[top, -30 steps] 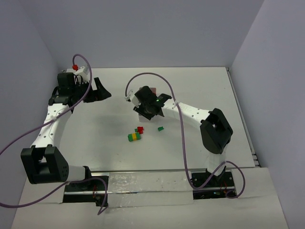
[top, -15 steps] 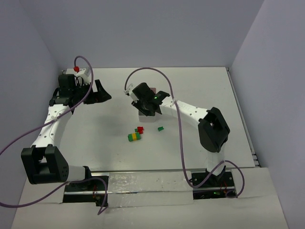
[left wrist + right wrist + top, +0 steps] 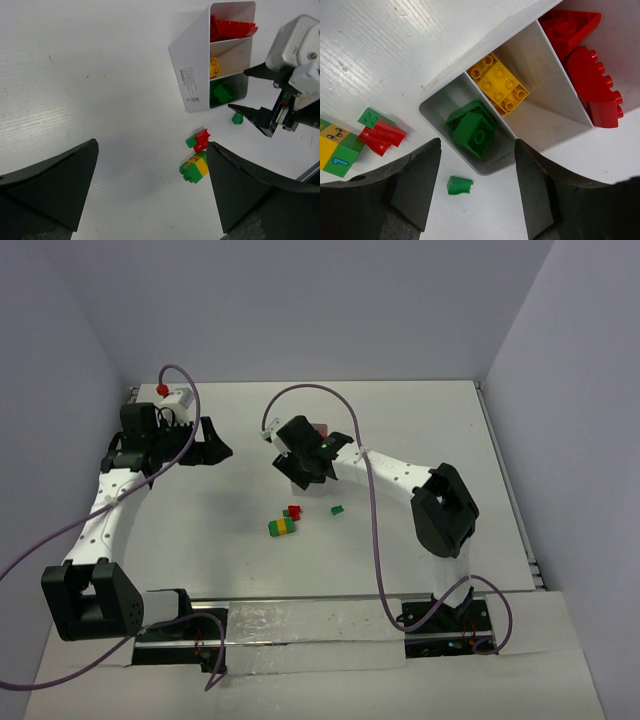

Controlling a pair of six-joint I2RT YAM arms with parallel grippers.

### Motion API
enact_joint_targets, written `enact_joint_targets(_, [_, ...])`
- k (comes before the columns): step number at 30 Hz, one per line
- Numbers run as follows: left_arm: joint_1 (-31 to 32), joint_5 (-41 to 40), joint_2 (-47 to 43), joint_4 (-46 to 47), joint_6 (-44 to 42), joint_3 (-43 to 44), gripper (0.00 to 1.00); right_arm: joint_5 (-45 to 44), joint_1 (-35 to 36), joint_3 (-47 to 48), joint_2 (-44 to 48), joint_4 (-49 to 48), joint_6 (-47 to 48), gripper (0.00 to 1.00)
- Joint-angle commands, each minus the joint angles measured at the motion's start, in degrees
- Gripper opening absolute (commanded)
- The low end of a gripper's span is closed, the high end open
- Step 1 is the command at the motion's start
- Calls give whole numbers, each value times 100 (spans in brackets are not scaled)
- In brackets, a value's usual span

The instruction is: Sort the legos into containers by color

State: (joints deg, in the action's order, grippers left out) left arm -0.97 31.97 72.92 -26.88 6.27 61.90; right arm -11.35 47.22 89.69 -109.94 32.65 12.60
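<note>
- Plainly, the right tool (image 3: 476, 162) hangs over the green end compartment of the white tray (image 3: 545, 117). Its jaws are partly apart with nothing between them. The green brick (image 3: 471, 128) lies tilted in that compartment directly below, so a descent from here could jam a finger on it or on the tray wall.
- The tray looks light and lies loose on the worktop (image 3: 380, 45). A finger catching its rim could drag or tip it and spill the yellow brick (image 3: 500, 82) and the red bricks (image 3: 567, 30) out of their compartments.
- A small green piece (image 3: 458, 185) lies on the worktop just beside the tray's corner, not touching it. It is so tiny and so near the wall that a grasp may pinch the wall too, or flick the piece away.
- The red-and-green pair (image 3: 198, 140) and the yellow-and-green stack (image 3: 194, 168) lie near each other in front of the tray. Each joins two colours, so dropping one in whole puts a wrong colour in a compartment.
- The left tool (image 3: 208, 440) is wide open and empty, well off to the left. If both arms reach for the loose pieces together, they could collide.
</note>
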Motion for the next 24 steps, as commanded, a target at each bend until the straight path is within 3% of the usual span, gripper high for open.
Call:
enact_joint_targets(1, [-42,619,-359,-285,-633,-92,99,54,4,105,589,64,-204,70])
enact_joint_targets(6, [62,1404,-506,-1090,-2205,-368,99,508,-261,-80,1281,205,-405,78])
enact_joint_targets(9, [712,1244,-420,-1651,-3214,-651,97,956,-682,-214,1734,364,-607,85])
enact_joint_targets(10, [1094,1025,-372,-1722,-3430,-782,96,1122,-905,-290,1875,399,-643,91])
enact_joint_targets(13, [1898,312,-396,-1542,-3607,-1186,95,1520,-1328,-474,2112,488,-701,99])
enact_joint_targets(16, [2629,-215,-431,-996,-3588,-1566,94,1952,-1770,-677,2398,576,-785,100])
enact_joint_targets(24, [2892,-94,204,-125,-4064,-1698,81,2348,-2305,-1059,2820,638,-812,100])
